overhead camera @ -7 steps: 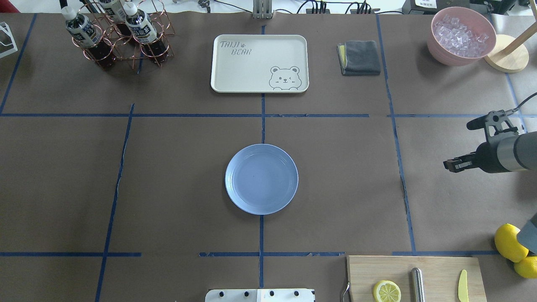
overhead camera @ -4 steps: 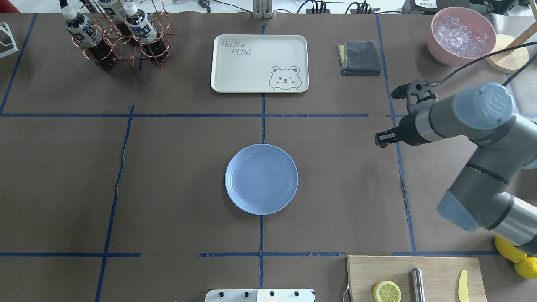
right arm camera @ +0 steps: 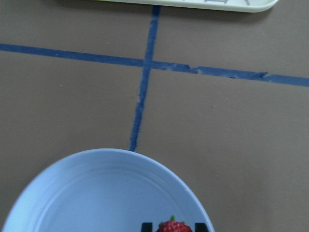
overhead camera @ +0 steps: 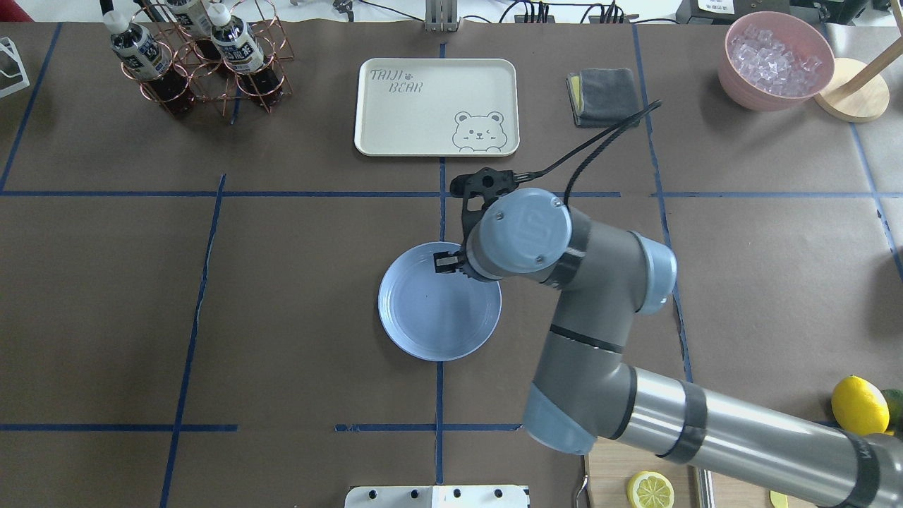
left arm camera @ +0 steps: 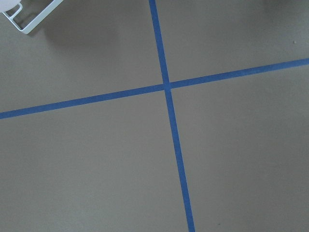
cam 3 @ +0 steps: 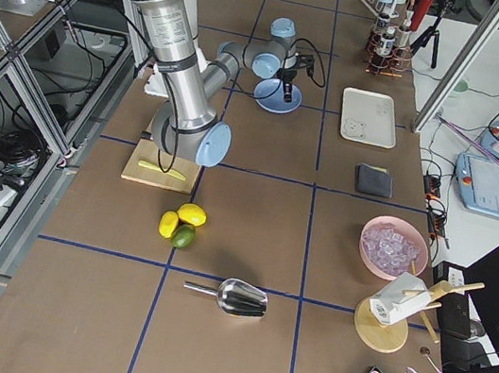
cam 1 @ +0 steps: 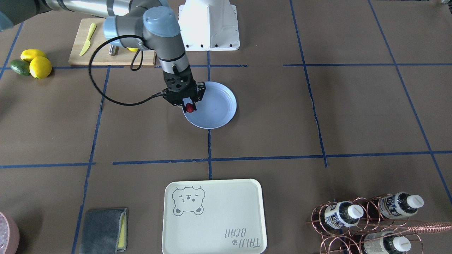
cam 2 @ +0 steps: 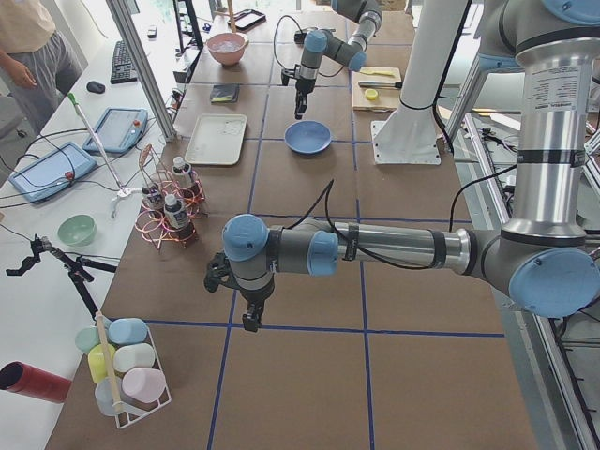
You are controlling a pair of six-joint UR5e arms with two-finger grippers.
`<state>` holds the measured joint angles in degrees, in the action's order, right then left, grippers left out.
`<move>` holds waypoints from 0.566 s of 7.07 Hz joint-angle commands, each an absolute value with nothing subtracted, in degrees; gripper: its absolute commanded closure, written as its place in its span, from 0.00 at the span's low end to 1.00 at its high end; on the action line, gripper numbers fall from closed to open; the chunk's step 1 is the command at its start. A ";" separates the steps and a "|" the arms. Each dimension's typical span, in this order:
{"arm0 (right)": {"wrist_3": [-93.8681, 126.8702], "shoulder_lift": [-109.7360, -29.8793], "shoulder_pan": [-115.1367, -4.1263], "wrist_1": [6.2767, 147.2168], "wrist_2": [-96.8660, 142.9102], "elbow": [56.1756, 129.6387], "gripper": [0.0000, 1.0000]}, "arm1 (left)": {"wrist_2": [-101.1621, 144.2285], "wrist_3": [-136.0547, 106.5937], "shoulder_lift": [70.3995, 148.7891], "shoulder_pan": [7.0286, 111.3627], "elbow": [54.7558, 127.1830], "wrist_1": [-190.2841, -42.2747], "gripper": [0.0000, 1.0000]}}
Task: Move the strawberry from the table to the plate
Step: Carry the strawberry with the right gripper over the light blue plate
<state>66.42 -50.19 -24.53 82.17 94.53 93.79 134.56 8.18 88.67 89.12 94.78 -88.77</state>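
Observation:
The dark-red strawberry [cam 1: 190,108] sits between the fingertips of my right gripper [cam 1: 189,107], which is shut on it just above the light-blue plate [cam 1: 217,114]. In the right wrist view the strawberry [right arm camera: 173,226] shows at the bottom edge between two black fingertips [right arm camera: 146,226], over the plate [right arm camera: 96,193]. From overhead the right gripper [overhead camera: 445,263] hangs over the far right part of the plate [overhead camera: 430,321], the berry hidden under it. The left gripper [cam 2: 251,321] hovers over bare table [overhead camera: 282,282] far to the left; I cannot tell its state.
A cream bear tray [overhead camera: 436,106] lies beyond the plate, a bottle rack [overhead camera: 204,56] far left, a grey cloth [overhead camera: 603,95] and a pink bowl of ice [overhead camera: 776,60] far right. Lemons [overhead camera: 859,404] and a cutting board [overhead camera: 614,466] sit near right.
My right arm has swept left from the table's right side to above the plate, carrying the strawberry with it.

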 commanded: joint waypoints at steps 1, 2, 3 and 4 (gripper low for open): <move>69.26 -44.74 -21.01 82.79 89.74 86.32 1.00 | 135.17 8.17 88.68 89.12 94.83 -88.86 0.00; 69.17 -45.00 -20.57 82.97 89.74 86.22 1.00 | 137.53 8.17 88.59 89.21 94.83 -88.77 0.00; 69.17 -45.17 -20.22 83.06 89.91 86.13 1.00 | 137.64 8.17 88.59 89.12 94.75 -88.77 0.00; 69.08 -45.26 -19.87 83.14 89.91 86.13 0.89 | 137.64 8.17 88.59 89.12 94.75 -88.77 0.00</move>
